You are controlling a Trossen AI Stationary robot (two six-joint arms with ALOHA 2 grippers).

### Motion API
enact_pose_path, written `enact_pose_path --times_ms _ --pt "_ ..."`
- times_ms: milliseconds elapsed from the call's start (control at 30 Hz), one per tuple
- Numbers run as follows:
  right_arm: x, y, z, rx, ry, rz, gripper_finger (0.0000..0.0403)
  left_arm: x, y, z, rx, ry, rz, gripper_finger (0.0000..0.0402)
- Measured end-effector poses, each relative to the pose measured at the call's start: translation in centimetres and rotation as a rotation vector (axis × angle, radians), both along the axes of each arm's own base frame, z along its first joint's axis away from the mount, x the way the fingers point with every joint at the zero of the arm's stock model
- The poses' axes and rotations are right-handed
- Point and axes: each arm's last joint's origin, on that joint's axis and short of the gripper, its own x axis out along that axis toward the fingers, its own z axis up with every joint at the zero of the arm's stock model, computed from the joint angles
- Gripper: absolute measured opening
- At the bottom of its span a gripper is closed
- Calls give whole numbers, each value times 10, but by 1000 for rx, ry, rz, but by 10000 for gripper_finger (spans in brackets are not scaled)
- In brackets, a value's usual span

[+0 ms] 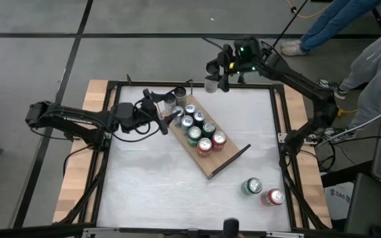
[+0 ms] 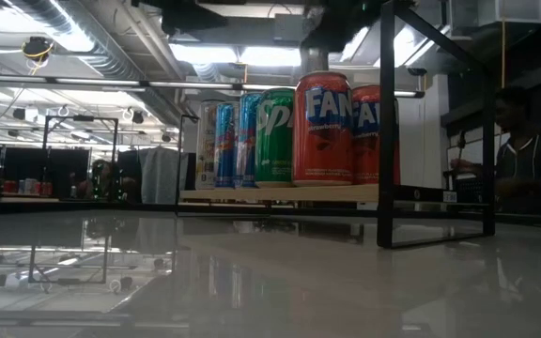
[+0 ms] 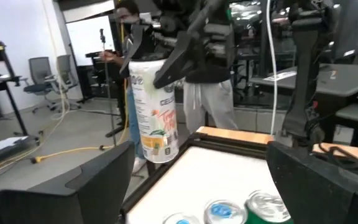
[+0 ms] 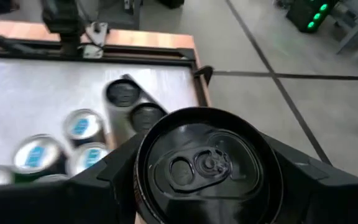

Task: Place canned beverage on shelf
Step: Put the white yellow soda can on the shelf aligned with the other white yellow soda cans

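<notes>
The right gripper (image 1: 211, 82) is clamped on a white can (image 3: 156, 109) above the table's far edge; the left gripper (image 1: 166, 119), fingers spread, sits beside the crowded shelf (image 1: 230, 158). Lowering carelessly could topple neighbouring cans (image 1: 199, 129).

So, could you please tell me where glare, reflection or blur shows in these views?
Low view: the tabletop mirrors ceiling lights, and the near surface is soft. Right wrist view: the blue-topped cans are smeared. High view: soft glare on the white top.
</notes>
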Motion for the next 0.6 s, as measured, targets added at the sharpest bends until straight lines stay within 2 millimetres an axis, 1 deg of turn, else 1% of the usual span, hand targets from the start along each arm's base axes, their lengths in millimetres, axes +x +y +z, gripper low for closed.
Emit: enact_pose_path --times_ms 133,233,367,433,533,600 --pt "-1 -27 -24 17 -44 3 247 -2 7 -1 -1 23 28 354" --pt "5 -39 -45 37 -34 -7 247 -2 13 -1 -1 22 26 354" --pt "19 -49 -68 69 1 -4 247 -2 21 -2 -21 14 -25 354" --pt "30 -50 -79 77 9 11 247 -2 25 -2 -36 7 -50 354" --pt "40 -54 -93 88 18 16 247 -3 29 -4 -58 22 -76 354" --pt "48 -53 -99 87 12 32 247 -3 31 -6 -72 31 -82 354"
